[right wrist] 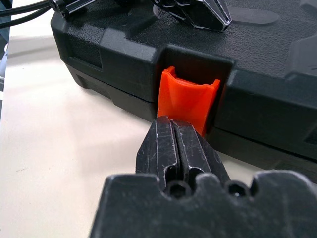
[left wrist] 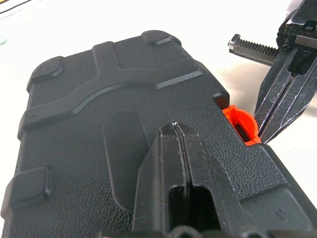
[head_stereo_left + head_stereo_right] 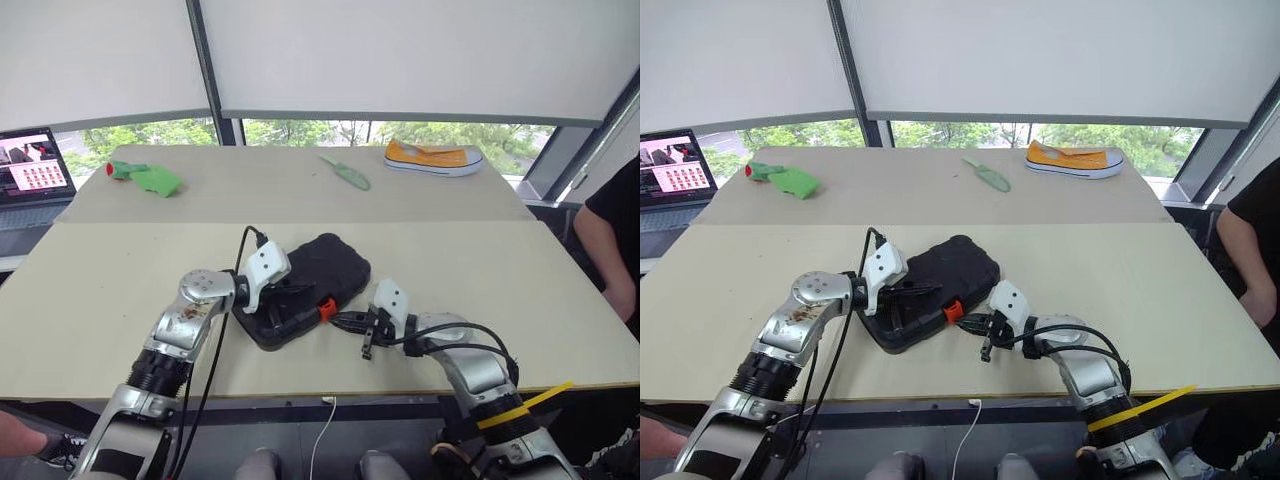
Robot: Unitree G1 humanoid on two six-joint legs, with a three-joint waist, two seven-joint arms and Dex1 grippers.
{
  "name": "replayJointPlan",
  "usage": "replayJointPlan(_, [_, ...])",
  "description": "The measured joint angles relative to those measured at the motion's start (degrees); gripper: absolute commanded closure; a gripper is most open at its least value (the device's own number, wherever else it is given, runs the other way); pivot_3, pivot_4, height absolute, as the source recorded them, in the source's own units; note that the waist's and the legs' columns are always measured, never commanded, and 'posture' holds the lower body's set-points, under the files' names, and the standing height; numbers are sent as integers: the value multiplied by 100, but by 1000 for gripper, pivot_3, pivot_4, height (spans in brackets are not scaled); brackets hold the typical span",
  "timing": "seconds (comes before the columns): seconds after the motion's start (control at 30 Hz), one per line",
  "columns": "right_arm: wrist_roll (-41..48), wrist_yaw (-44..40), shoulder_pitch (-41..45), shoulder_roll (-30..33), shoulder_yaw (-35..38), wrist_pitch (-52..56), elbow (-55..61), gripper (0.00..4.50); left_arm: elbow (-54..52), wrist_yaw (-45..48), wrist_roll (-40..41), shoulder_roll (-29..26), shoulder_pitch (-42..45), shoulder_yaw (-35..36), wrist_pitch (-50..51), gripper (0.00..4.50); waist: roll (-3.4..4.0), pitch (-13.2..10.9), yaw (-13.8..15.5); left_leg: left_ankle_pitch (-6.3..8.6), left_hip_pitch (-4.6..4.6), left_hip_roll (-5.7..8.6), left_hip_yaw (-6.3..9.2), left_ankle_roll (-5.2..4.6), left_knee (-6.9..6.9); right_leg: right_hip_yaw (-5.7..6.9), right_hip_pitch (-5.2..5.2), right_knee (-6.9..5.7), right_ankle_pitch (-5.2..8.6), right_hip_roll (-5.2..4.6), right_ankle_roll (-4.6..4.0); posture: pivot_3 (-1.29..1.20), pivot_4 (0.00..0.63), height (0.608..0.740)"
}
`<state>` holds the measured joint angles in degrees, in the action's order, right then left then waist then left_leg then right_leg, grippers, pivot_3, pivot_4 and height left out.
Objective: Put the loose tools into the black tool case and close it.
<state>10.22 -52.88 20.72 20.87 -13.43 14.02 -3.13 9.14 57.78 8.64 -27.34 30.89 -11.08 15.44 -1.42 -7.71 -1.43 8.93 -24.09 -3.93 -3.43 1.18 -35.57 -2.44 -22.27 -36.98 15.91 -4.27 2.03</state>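
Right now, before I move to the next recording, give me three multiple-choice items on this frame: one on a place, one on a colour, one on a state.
1. Where do the left gripper's closed fingers rest?
A. on the case lid
B. on the laptop
C. on the shoe

2. What colour is the latch on the black tool case?
A. green
B. orange
C. white

3. How is the case?
A. wide open
B. lid down
C. lid off beside it

Answers:
1. A: the left wrist view shows its fingers lying on the textured lid.
2. B: the right wrist view shows the latch orange, just ahead of the shut right gripper.
3. B: the lid lies flat on the base.
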Motion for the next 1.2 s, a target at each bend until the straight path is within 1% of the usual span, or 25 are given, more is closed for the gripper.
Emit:
replayJointPlan(0.13, [-4, -1, 32, -73, -16, 0, -61, 4478, 14, 0, 0, -7, -1, 3, 0, 4500, 0, 0, -10, 0, 5, 0, 0, 1, 4, 0, 1, 0, 0, -1, -1, 0, 150, 740])
replayJointPlan(0.3, [-39, -1, 94, -184, -41, 0, -216, 4478, 48, 0, 0, -27, -16, 40, 13, 4500, -1, 0, -41, 1, 35, 4, 0, 2, 33, -2, 1, 7, -1, -3, -7, 0, 150, 740])
replayJointPlan(0.63, [-125, 43, 280, -392, -149, 0, -631, 4478, 19, 20, 3, -23, -33, 91, 87, 4500, 0, 0, -72, 1, 34, 6, 0, 2, 48, -1, 1, 8, -4, -4, -14, 0, 150, 740])
replayJointPlan(0.77, [-106, -5, 280, -339, -150, 0, -622, 4478, -69, 9, 31, -30, -108, 142, 98, 4500, 0, 0, -78, 1, 31, 6, 0, 2, 54, -3, 2, 10, -4, -4, -14, 0, 150, 740])
replayJointPlan(0.83, [-5, -148, 195, -230, -136, -23, -350, 4500, -161, 1, 131, -21, -240, 268, 81, 3980, 0, -1, -91, 0, 28, 6, -3, 1, 63, -6, 0, 13, -4, -4, -12, 0, 150, 740])
replayJointPlan(0.87, [60, -222, 152, -156, -104, -39, -177, 4500, -187, 7, 219, -21, -307, 353, -2, 3865, 0, 0, -95, 0, 29, 5, -3, 0, 66, -6, 1, 14, -4, -2, -3, 0, 150, 740])
replayJointPlan(0.9, [185, -318, 81, -68, -40, -61, 13, 4206, -235, 21, 312, -21, -443, 468, -163, 3578, 1, -1, -100, -1, 29, 6, -4, -1, 75, -7, -2, 17, -5, -4, 6, 0, 150, 740])
replayJointPlan(0.93, [289, -423, -3, 47, 65, -96, 167, 3900, -296, 64, 422, -33, -590, 587, -312, 3140, -1, -1, -101, -2, 28, 5, -4, -4, 83, -6, -2, 22, -6, -2, 10, 0, 150, 740])
replayJointPlan(1.0, [504, -639, -183, 330, 280, -112, 404, 3373, -450, 243, 751, -118, -887, 887, -556, 2460, -5, -4, -106, -5, 24, 1, -4, -10, 86, -7, -7, 22, 7, 0, -4, 0, 150, 740])
replayJointPlan(1.03, [577, -724, -270, 457, 348, -130, 472, 2994, -510, 305, 884, -157, -1019, 1021, -626, 2071, -6, -5, -108, 2, 24, 1, -4, -12, 87, -9, -9, 21, 11, 0, -15, 0, 150, 740])
replayJointPlan(1.07, [644, -856, -374, 634, 445, -167, 518, 2631, -607, 399, 1070, -260, -1179, 1215, -705, 1675, -11, -8, -108, 8, 23, 1, -3, -14, 88, -8, -8, 18, 16, 3, -30, 0, 150, 740])
replayJointPlan(1.13, [704, -1021, -474, 814, 560, -308, 589, 1990, -692, 494, 1219, -504, -1413, 1489, -769, 982, -15, -17, -111, 13, 21, -1, -3, -18, 94, -9, -14, 18, 23, 7, -35, 0, 150, 740])
replayJointPlan(1.17, [757, -1112, -533, 910, 614, -418, 644, 1632, -733, 542, 1270, -678, -1606, 1618, -758, 600, -17, -24, -117, 18, 19, -3, -3, -16, 96, -11, -20, 19, 27, 9, -36, 0, 150, 740])
replayJointPlan(1.2, [813, -1242, -624, 1064, 752, -642, 645, 1365, -768, 604, 1415, -885, -1933, 1858, -737, 312, -23, -41, -118, 23, 14, -3, -3, -15, 97, -11, -23, 19, 34, 9, -36, 0, 150, 740])
